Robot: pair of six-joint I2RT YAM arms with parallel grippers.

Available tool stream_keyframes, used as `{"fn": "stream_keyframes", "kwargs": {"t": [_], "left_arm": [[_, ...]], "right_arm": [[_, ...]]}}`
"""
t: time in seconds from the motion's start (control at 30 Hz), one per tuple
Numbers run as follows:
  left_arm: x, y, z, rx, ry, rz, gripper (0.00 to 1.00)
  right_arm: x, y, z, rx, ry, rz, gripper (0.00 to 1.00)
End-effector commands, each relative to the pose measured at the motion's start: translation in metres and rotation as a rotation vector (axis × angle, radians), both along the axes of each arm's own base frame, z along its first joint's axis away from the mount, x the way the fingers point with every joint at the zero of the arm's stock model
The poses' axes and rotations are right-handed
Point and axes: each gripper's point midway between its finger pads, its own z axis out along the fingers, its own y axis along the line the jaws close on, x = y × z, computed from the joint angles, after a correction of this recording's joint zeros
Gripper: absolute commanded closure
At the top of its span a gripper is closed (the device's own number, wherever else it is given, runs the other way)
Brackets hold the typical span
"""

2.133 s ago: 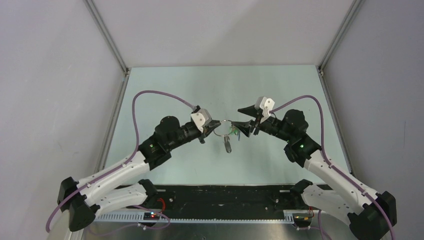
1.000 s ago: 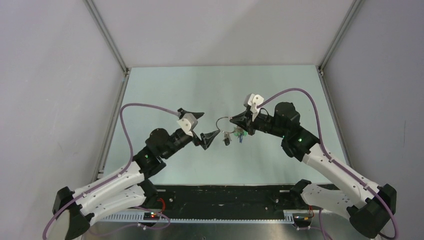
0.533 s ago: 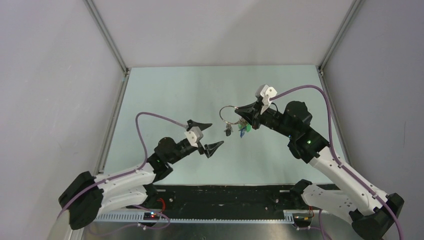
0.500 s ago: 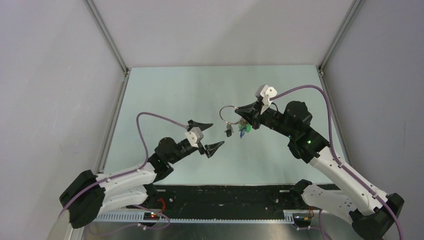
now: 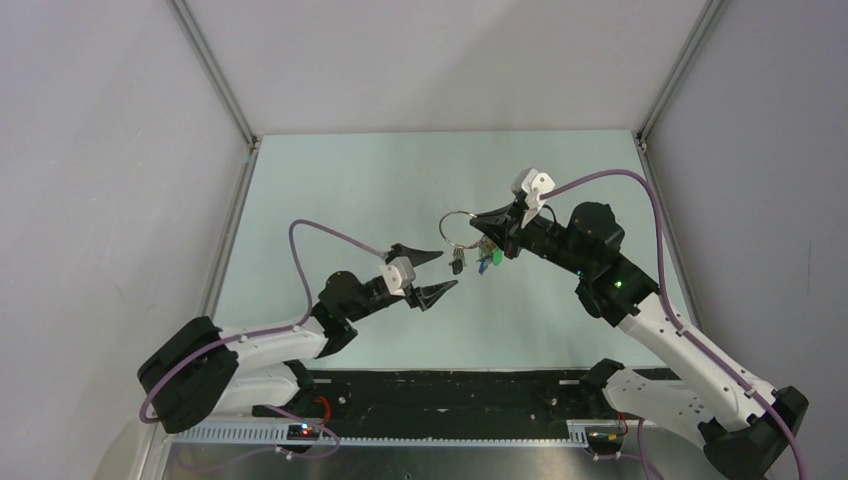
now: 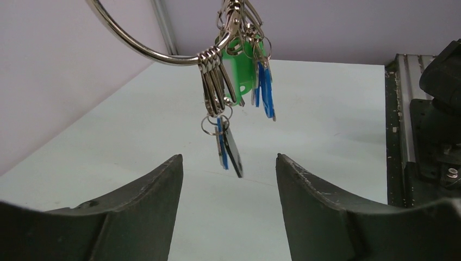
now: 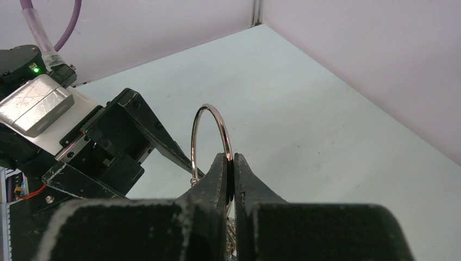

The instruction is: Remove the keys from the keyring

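Note:
The keyring (image 5: 457, 221) is a thin silver wire ring held in the air, with my right gripper (image 5: 484, 224) shut on its edge. The right wrist view shows the jaws pinching the keyring (image 7: 209, 126) wire at my right gripper (image 7: 231, 159). The keys (image 5: 470, 259) dangle below the ring in a bunch. From the left wrist I see a green key (image 6: 242, 68), a blue key (image 6: 265, 93) and a lower dark key (image 6: 230, 149). My left gripper (image 5: 437, 272) is open just left of and below the keys; my left gripper (image 6: 228, 159) has nothing between its fingers.
The pale green table (image 5: 350, 190) lies beneath both arms, with grey walls on three sides. A black rail with electronics (image 5: 450, 395) runs along the near edge. The right arm's base (image 6: 435, 125) shows at the right of the left wrist view.
My left gripper has moved right toward the hanging keys and its jaws have narrowed. The right gripper lifted the ring up and right a second ago and has held still since.

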Motion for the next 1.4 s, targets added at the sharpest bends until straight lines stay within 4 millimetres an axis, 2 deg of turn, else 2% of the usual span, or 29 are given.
{"fn": "stream_keyframes", "kwargs": {"t": [0.0,0.1,0.37,0.43,0.47,0.53,0.63,0.7,0.73,0.77,0.8,0.83,0.87,0.9,0.93,0.97,1.0,1.2,1.27,1.37], "left_arm": [[0.006,-0.006,0.03,-0.056,-0.088,-0.003,0.34],[0.007,-0.009,0.029,-0.052,-0.079,-0.011,0.36],[0.013,-0.012,0.028,-0.054,-0.06,0.004,0.55],[0.017,-0.011,0.026,-0.056,-0.047,0.024,0.67],[0.018,-0.011,0.025,-0.056,-0.038,0.029,0.83],[0.02,-0.008,0.02,-0.061,-0.007,0.053,0.98],[0.026,0.004,0.013,-0.08,0.056,0.124,1.0],[0.022,0.008,0.007,-0.081,0.111,0.125,1.0],[0.017,0.009,0.002,-0.072,0.153,0.111,1.0],[0.015,0.008,-0.008,-0.048,0.208,0.105,1.0],[0.013,0.009,-0.003,-0.055,0.22,0.101,1.0],[0.011,0.01,-0.013,-0.029,0.281,0.106,1.0],[0.01,0.01,-0.007,-0.037,0.289,0.101,1.0],[0.008,0.01,-0.016,-0.004,0.334,0.101,1.0],[0.006,0.009,-0.01,-0.003,0.337,0.087,1.0],[0.004,0.009,-0.02,0.036,0.379,0.09,1.0],[0.005,0.008,-0.012,0.034,0.382,0.088,1.0],[-0.002,0.004,-0.019,0.166,0.542,0.08,1.0],[-0.005,0.003,-0.022,0.199,0.579,0.071,1.0],[-0.004,0.003,-0.027,0.222,0.595,0.078,0.93]], "right_arm": [[-0.003,-0.002,0.047,0.093,-0.091,-0.002,1.0],[-0.003,-0.002,0.046,0.091,-0.089,0.0,1.0],[-0.003,-0.002,0.046,0.092,-0.085,0.003,1.0],[-0.001,-0.003,0.043,0.087,-0.074,-0.011,1.0],[0.001,-0.004,0.041,0.082,-0.067,-0.023,1.0],[0.01,-0.01,0.032,0.067,-0.036,-0.084,1.0],[0.027,-0.026,0.002,0.032,0.038,-0.203,1.0],[0.036,-0.037,-0.016,0.041,0.094,-0.255,1.0],[0.041,-0.043,-0.019,0.058,0.105,-0.277,1.0],[0.041,-0.043,-0.024,0.083,0.126,-0.266,1.0],[0.044,-0.047,-0.034,0.095,0.161,-0.277,1.0],[0.043,-0.045,-0.034,0.11,0.16,-0.255,1.0],[0.045,-0.047,-0.041,0.113,0.18,-0.255,1.0],[0.044,-0.044,-0.044,0.113,0.183,-0.235,1.0],[0.044,-0.043,-0.048,0.108,0.192,-0.229,1.0],[0.044,-0.041,-0.052,0.1,0.203,-0.213,1.0],[0.044,-0.038,-0.058,0.089,0.215,-0.2,1.0],[0.039,-0.031,-0.068,0.071,0.22,-0.143,1.0],[0.034,-0.028,-0.066,0.081,0.204,-0.11,1.0],[0.026,-0.024,-0.057,0.102,0.18,-0.064,1.0]]}}
